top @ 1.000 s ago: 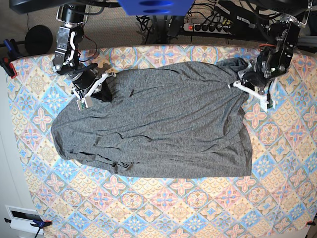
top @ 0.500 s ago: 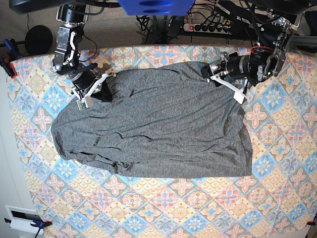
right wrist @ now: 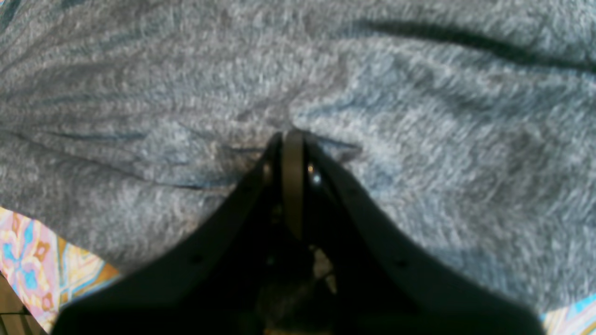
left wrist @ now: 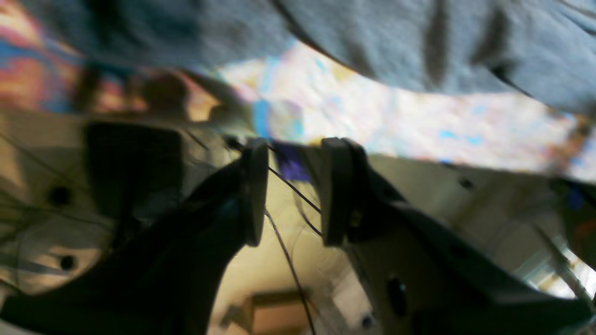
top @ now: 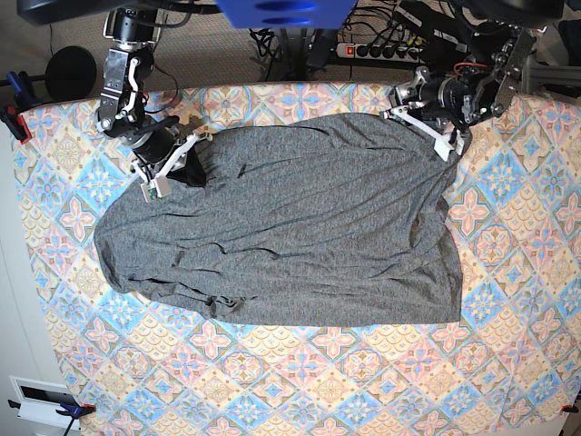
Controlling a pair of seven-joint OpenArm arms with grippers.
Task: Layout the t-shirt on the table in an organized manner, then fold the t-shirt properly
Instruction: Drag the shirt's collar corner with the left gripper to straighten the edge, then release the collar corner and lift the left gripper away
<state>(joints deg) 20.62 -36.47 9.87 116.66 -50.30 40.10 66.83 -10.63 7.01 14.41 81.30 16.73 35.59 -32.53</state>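
Note:
The dark grey t-shirt (top: 290, 227) lies spread and wrinkled across the patterned table (top: 300, 381). My right gripper (top: 172, 168) sits at the shirt's upper left, shut with puckered fabric pinched at its tips (right wrist: 291, 139); grey t-shirt (right wrist: 419, 116) fills that view and a strip of table (right wrist: 28, 251) shows at the lower left. My left gripper (top: 422, 123) hovers over the shirt's upper right corner near the table's far edge. In the left wrist view its fingers (left wrist: 253, 186) stand apart with nothing between them, and the t-shirt (left wrist: 419, 42) and table (left wrist: 372, 121) lie beyond, blurred.
A power strip (top: 381, 50) and cables lie on the floor past the far edge. Clamps (top: 14, 118) grip the cloth at the left edge. A white device (top: 41, 400) sits at the bottom left corner. Patterned cloth shows all around the shirt.
The left arm has swung from the shirt's right shoulder up and left toward the far edge, its jaws off the fabric. The right arm has not moved.

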